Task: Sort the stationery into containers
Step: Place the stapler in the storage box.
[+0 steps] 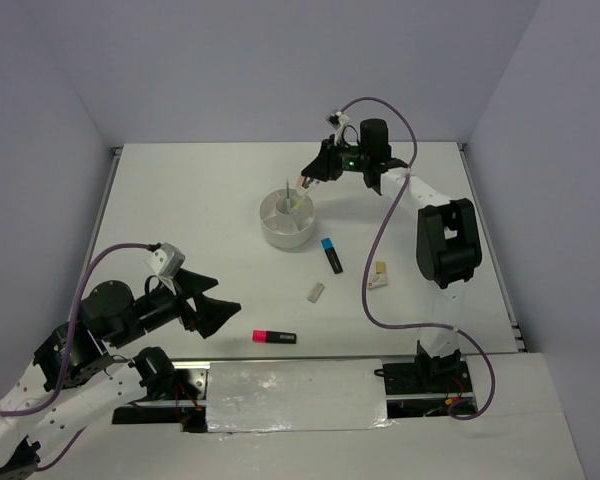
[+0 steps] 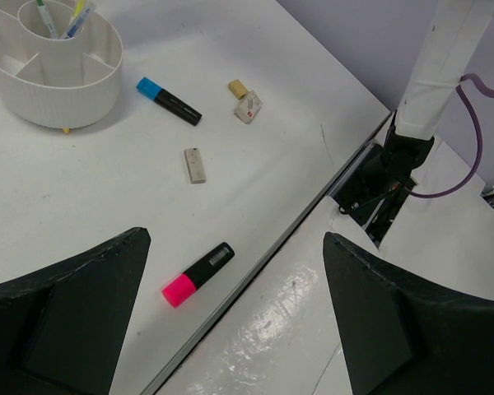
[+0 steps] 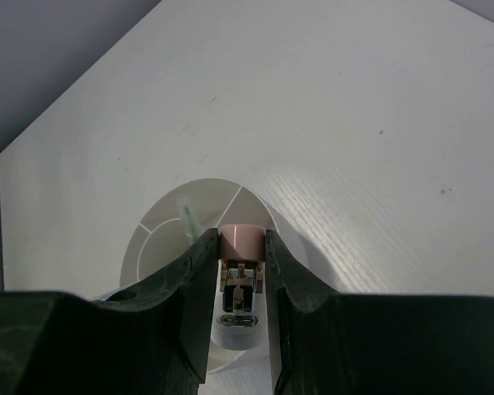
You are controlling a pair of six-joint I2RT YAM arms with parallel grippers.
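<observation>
Your right gripper [image 1: 309, 179] is clamped on a pink-topped piece of stationery [image 3: 242, 239] just above the white cup [image 1: 280, 233], while your left gripper [image 1: 225, 320] gapes wide, well off the cup's near-left side, beside the pink highlighter [image 1: 274, 337].

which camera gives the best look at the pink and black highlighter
The left wrist view: the pink-and-black highlighter lies large, sharp and unobstructed there, with its label visible. The top external view shows it whole but small. The right wrist view does not show it.
</observation>
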